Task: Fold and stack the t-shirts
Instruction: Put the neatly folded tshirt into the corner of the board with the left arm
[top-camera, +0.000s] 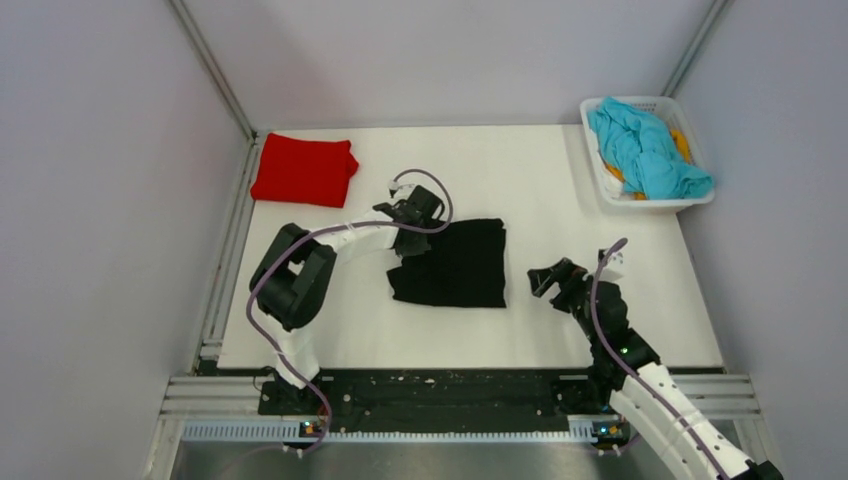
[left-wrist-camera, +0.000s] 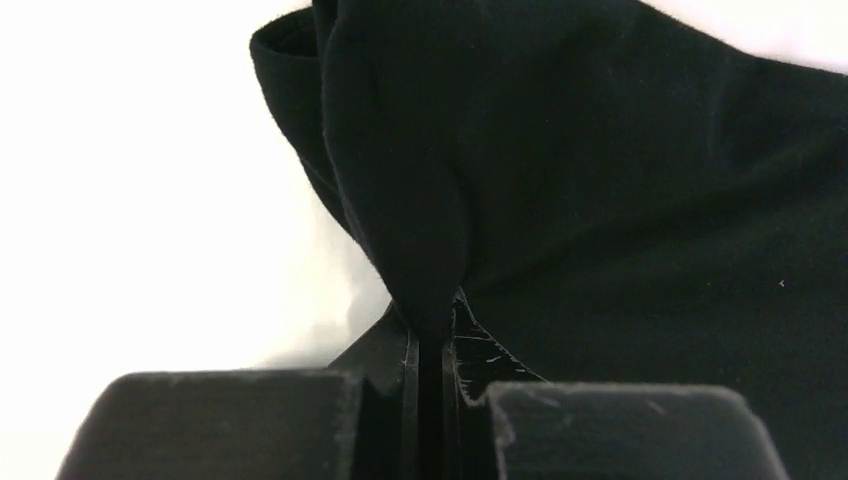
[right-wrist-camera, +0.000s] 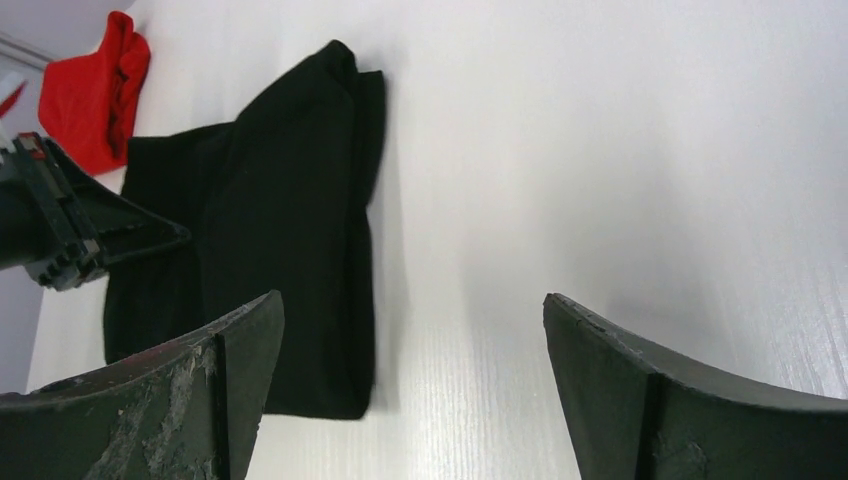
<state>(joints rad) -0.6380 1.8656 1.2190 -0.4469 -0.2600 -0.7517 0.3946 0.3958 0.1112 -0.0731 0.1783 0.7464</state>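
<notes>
Fold of t-shirt (left-wrist-camera: 620, 200) in tight left end effector (left-wrist-camera: 432, 335)

Folded shirt (top-camera: 304, 170) back left, second shirt (top-camera: 455, 265) centre — basket (top-camera: 650, 205) back right

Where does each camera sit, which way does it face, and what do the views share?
Top external: above and behind both arms, looking down on the table; left pincer on the black t-shirt, right pincer open beside it.
Left wrist: on that wrist, looking along its shut fingers at the pinched black fold.
Right wrist: low over the table, facing black t-shirt and red t-shirt; own open fingers show.
Shared: black t-shirt in all three.
</notes>
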